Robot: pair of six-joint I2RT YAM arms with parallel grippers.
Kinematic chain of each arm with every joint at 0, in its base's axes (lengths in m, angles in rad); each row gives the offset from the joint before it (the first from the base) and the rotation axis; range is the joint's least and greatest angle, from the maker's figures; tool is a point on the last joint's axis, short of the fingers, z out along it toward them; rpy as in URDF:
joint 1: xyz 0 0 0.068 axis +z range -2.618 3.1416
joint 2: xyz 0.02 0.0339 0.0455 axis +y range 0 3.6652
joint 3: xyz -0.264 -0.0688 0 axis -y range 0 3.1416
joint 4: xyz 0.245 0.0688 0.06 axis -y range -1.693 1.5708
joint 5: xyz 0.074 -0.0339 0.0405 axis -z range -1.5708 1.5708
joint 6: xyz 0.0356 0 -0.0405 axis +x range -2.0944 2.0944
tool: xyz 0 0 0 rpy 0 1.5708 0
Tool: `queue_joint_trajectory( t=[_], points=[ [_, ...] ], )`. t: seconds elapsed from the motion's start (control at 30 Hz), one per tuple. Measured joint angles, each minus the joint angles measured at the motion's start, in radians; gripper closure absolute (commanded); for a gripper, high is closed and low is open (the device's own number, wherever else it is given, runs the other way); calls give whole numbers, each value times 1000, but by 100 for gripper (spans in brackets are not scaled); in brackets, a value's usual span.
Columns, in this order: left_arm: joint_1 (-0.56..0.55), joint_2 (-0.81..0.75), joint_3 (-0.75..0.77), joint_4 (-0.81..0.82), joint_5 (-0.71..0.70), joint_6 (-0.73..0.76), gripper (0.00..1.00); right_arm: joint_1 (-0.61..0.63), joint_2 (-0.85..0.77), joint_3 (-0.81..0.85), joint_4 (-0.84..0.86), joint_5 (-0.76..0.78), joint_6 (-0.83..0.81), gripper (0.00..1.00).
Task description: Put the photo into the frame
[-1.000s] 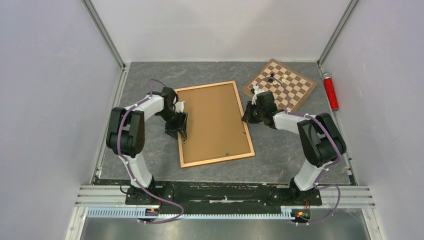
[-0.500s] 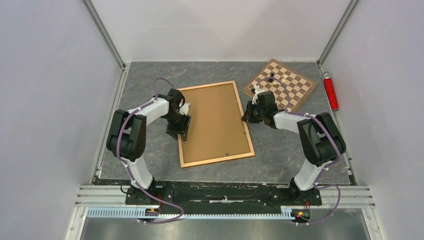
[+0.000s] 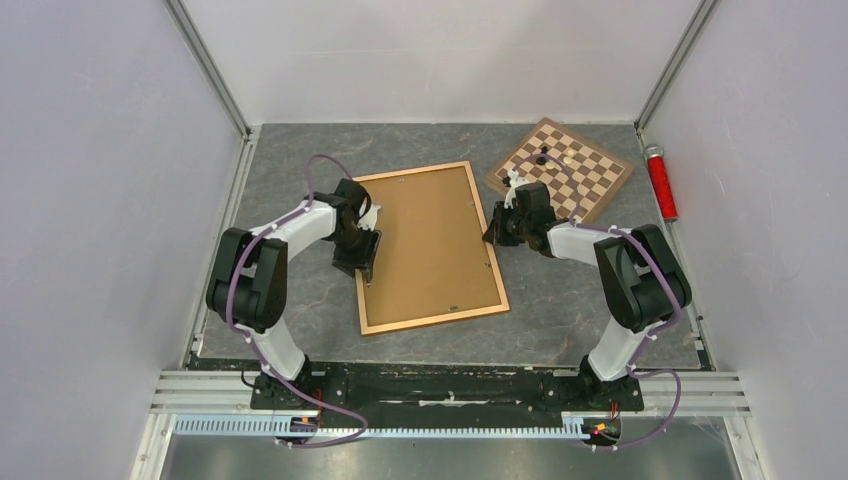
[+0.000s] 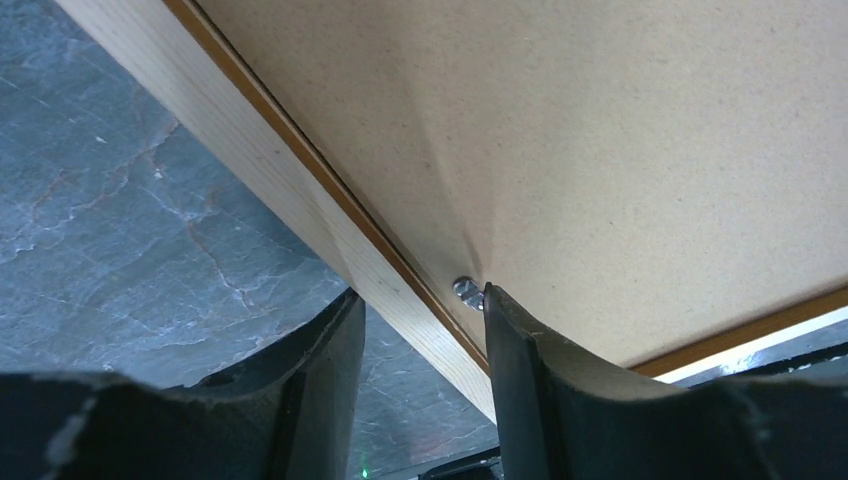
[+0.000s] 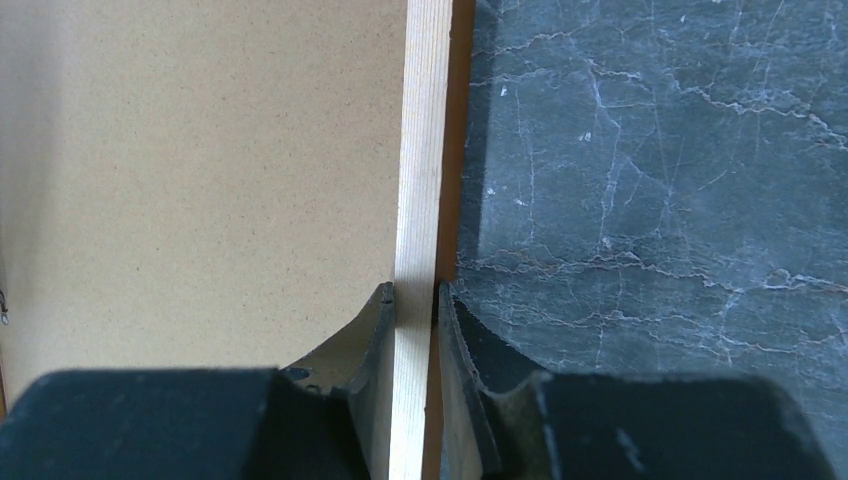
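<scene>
Two grippers are on the frame [image 3: 435, 320], one per long side. I read the right gripper [image 5: 413, 292] as clamped on the right-hand rail. One finger sits on the inner side over the backing board [image 3: 430, 240], the other on the outer side over the table [image 3: 560, 300], and both pads are tight against the pale wood.

The left gripper [image 4: 420, 292] has its jaws parted, astride the left-hand rail. Its outer finger is down beside the rail's outside edge, above the stone-patterned table. Its inner finger rests on the backing board, with the tip touching a small metal tab [image 4: 466, 291] at the rail's inner lip. I see no pinch on the wood here; the gap is wider than the rail.

The frame lies flat, back side up, with the brown backing board filling it. It sits mid-table between the two arms, turned slightly off square.

A chessboard [image 3: 575, 170] lies flat just beside the frame's far right corner, with a few small pieces on it. A red cylinder [image 3: 659, 182] lies at the table's right edge, well apart from the frame.
</scene>
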Motion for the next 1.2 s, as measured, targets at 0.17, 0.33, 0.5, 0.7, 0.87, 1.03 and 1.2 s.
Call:
queue_joint_trajectory(
  t=[0.17,0.33,0.5,0.7,0.87,1.03,1.2],
  points=[
    [-27,-19,-6,-4,-18,1,47,-4,3,4,0,0,-1,100],
    [-44,-19,-8,-4,-31,1,46,-8,3,5,0,0,-1,100],
    [-48,-19,-7,-4,-30,1,40,-8,3,5,0,0,-1,100],
    [-49,-19,-8,7,-32,0,40,-8,3,5,0,0,-1,100],
    [-49,-14,-8,14,-46,0,42,-9,3,5,0,0,-2,100],
    [-49,-10,-8,19,-55,0,45,-9,3,5,0,-1,-1,100],
    [-49,-10,-13,24,-55,1,47,-9,4,5,0,-2,-2,100]
  ],
)
